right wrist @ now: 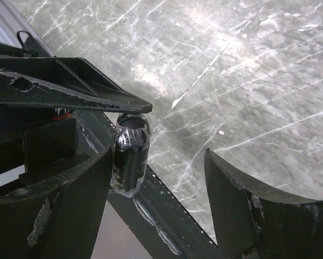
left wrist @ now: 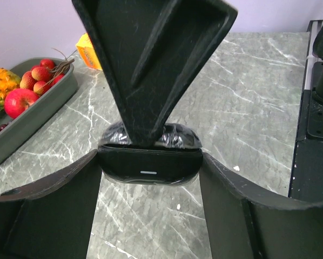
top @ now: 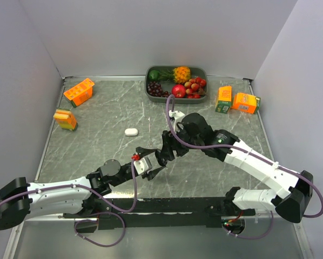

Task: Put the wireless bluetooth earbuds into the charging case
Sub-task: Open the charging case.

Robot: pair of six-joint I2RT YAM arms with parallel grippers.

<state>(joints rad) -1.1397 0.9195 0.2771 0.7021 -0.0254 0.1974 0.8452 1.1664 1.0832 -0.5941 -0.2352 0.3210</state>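
One black case (left wrist: 148, 168), left tool (left wrist: 149, 157) gripping (indistinct overhead)

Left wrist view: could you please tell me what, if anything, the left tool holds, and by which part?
The left tool grips the black charging case by its two short ends.
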